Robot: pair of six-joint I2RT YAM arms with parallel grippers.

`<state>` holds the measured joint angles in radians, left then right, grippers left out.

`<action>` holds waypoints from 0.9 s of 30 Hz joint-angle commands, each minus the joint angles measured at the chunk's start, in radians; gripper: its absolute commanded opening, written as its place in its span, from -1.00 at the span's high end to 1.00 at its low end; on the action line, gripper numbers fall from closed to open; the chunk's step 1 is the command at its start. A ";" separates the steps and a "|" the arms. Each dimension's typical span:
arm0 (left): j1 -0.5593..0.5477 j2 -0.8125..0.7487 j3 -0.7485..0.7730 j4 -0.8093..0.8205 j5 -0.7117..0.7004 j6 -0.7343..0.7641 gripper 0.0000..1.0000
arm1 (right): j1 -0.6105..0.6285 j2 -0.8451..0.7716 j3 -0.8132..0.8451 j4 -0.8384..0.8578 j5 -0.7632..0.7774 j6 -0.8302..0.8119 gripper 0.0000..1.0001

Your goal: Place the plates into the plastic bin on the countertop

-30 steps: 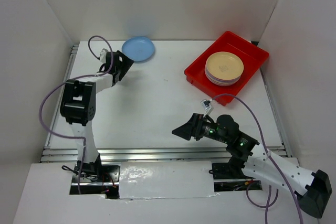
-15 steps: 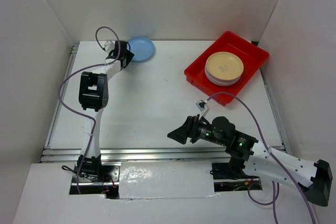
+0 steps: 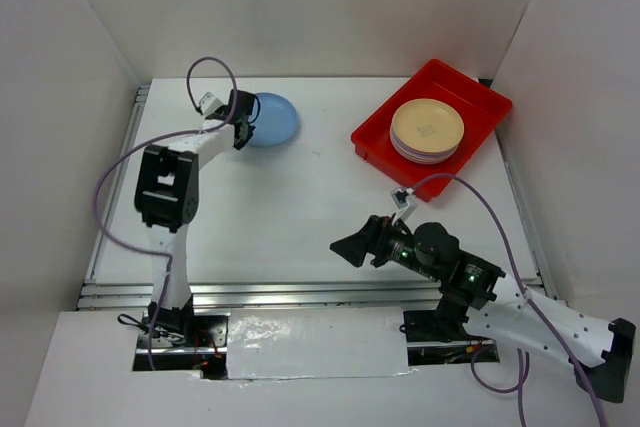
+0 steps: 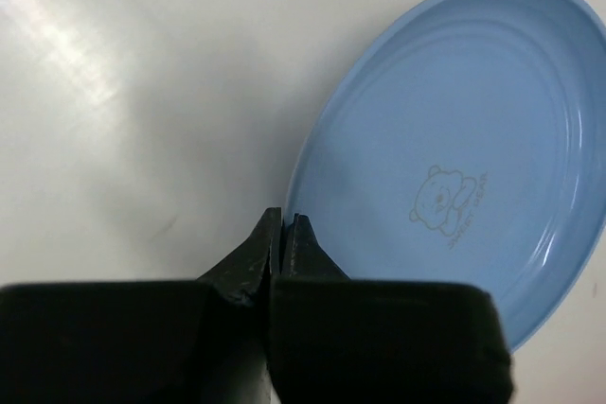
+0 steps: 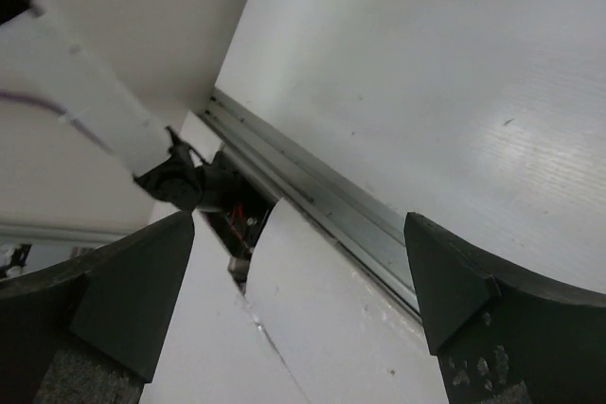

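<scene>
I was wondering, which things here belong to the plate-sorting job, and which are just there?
Part of the job:
- blue plate, its rim pinched by the left gripper
- stack of plates, cream on top
- red bin holding that stack

Just there:
- right gripper, open, holding nothing
- purple cable
- metal rail

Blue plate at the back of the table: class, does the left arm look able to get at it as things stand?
Probably yes: the left gripper sits at the blue plate, pinched shut on its near rim in the left wrist view, with only bare countertop around it.
</scene>
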<state>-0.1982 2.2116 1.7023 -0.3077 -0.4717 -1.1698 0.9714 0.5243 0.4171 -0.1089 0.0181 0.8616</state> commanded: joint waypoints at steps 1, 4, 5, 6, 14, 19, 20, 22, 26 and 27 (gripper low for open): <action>-0.098 -0.362 -0.225 -0.021 -0.137 0.013 1.00 | -0.026 0.086 0.110 -0.040 0.109 -0.050 -1.00; -0.187 -0.597 -0.430 0.006 -0.157 0.082 1.00 | -0.043 0.234 0.267 -0.135 0.193 -0.096 -1.00; -0.243 -0.648 -0.470 -0.008 -0.172 0.079 1.00 | -0.040 0.276 0.314 -0.176 0.224 -0.101 -1.00; -0.266 -0.699 -0.509 -0.033 -0.186 0.078 1.00 | -0.036 0.313 0.407 -0.257 0.274 -0.095 -1.00; -0.466 -1.078 -0.708 -0.114 -0.068 0.165 1.00 | -0.039 0.625 0.635 -0.531 0.548 -0.001 -1.00; -0.518 -1.188 -0.754 -0.149 0.073 0.215 1.00 | -0.020 0.528 0.499 -0.407 0.502 0.048 -0.96; -0.532 -1.198 -0.759 -0.154 0.090 0.217 1.00 | -0.025 0.513 0.455 -0.361 0.496 0.048 -0.92; -0.547 -1.227 -0.779 -0.163 0.114 0.222 1.00 | -0.025 0.471 0.424 -0.333 0.488 0.053 -0.84; -0.592 -1.271 -0.837 -0.165 0.117 0.223 1.00 | -0.030 0.425 0.362 -0.289 0.494 0.063 -0.29; -0.595 -1.279 -0.855 -0.168 0.120 0.222 1.00 | -0.031 0.416 0.355 -0.281 0.490 0.059 -0.12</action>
<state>-0.7753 0.9703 0.8711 -0.4984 -0.3901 -0.9665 0.9428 0.9726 0.7929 -0.4694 0.4770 0.9054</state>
